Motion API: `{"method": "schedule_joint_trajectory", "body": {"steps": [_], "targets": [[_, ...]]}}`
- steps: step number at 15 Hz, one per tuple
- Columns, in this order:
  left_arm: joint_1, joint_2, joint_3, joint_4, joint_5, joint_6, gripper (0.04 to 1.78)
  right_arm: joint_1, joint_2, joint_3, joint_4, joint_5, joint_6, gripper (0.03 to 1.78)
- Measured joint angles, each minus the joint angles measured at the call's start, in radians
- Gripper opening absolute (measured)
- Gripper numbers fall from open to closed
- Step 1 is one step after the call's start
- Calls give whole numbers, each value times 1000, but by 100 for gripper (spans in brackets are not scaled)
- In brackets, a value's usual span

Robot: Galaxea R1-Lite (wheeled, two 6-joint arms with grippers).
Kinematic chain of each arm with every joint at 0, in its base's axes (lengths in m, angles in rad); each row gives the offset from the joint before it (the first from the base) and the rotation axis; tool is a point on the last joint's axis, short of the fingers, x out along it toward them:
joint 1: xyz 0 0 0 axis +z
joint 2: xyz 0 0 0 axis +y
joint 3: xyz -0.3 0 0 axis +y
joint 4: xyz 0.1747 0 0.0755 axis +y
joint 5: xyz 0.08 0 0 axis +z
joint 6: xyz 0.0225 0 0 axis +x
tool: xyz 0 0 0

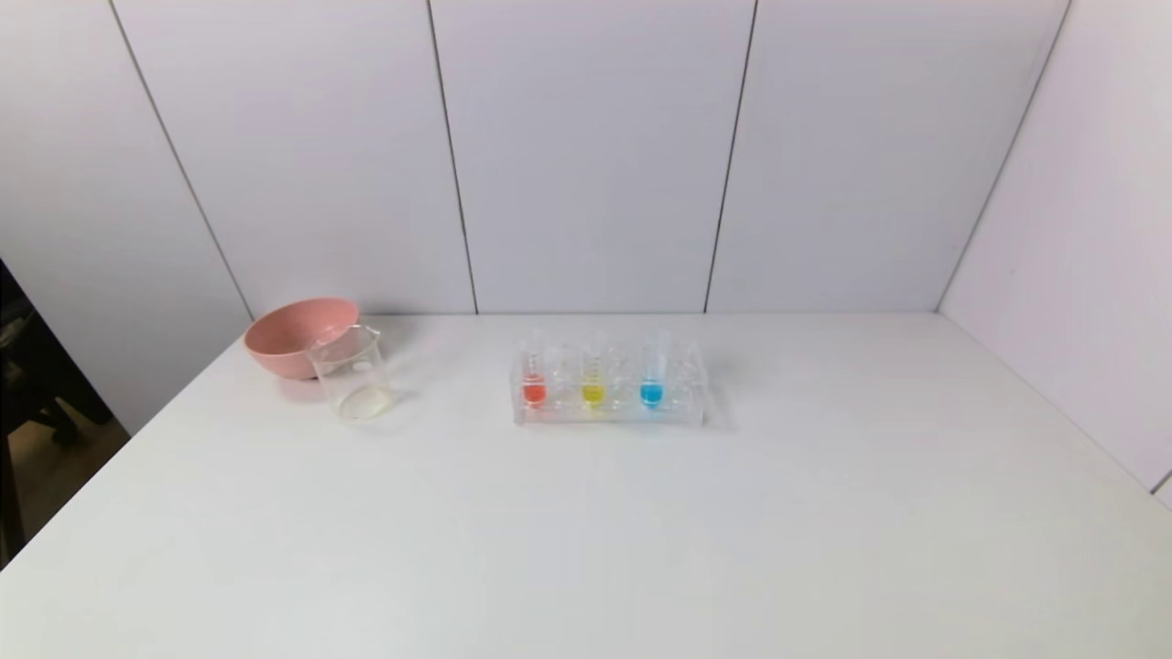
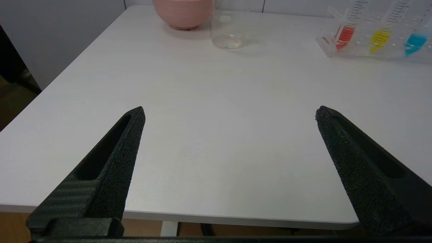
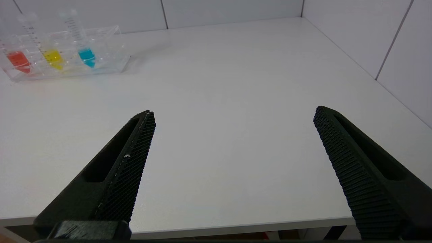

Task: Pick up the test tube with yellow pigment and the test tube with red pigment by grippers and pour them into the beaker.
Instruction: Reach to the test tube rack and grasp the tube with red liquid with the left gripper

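White tabletop [image 1: 586, 531] and pale wall panels fill my head view, where a clear rack [image 1: 609, 407] at centre holds the test tube with red pigment [image 1: 533, 375], the test tube with yellow pigment [image 1: 593, 375] and a blue tube [image 1: 652, 373] upright, while the beaker [image 1: 352, 373] stands centre left, just before a pink bowl [image 1: 298, 335]. From my left wrist view, my left gripper [image 2: 229, 113] hangs wide open over the table's near edge, beaker top centre, tubes leaning at upper right. From my right wrist view, my right gripper [image 3: 234, 113] gapes equally wide, rack at upper left.
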Motion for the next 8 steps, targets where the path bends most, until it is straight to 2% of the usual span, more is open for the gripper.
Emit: {"method": "schedule_joint_trajectory", "body": {"steps": [8], "targets": [[1,0,0,2,1,0,176,0,0,0,0,0,0,171]]}}
